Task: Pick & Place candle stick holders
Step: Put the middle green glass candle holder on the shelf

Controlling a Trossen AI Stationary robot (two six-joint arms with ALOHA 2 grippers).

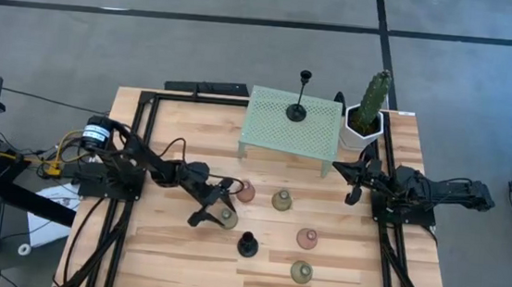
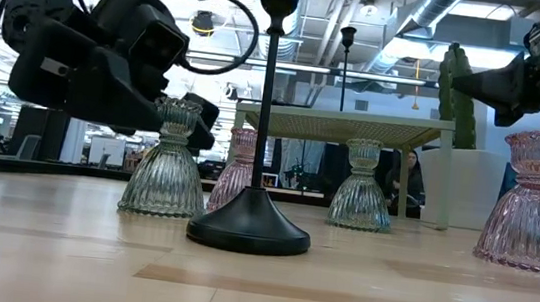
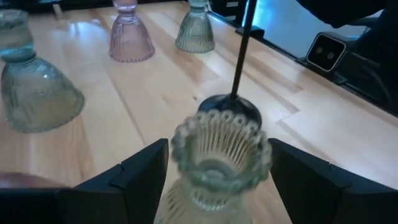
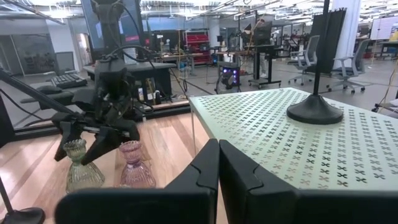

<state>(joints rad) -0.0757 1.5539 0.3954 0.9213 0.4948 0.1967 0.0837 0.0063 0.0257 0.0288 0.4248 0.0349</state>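
My left gripper (image 1: 217,205) is open at the table's middle left. Its two fingers stand on either side of the neck of a green ribbed glass holder (image 3: 221,162), which stands upright on its base; it also shows in the right wrist view (image 4: 76,163). I see no touch. A tall thin black holder (image 1: 247,245) stands just nearer. A pink holder (image 1: 246,192) and a green holder (image 1: 282,200) stand farther in. Another black stem holder (image 1: 297,110) stands on the mint-green mesh stand (image 1: 275,136). My right gripper (image 1: 352,191) is shut and empty beside the stand.
A pink holder (image 1: 306,237) and a green holder (image 1: 300,272) stand toward the near right. A cactus in a white pot (image 1: 367,121) stands at the far right by the stand. Bare wood shows along the near left of the table (image 1: 152,265).
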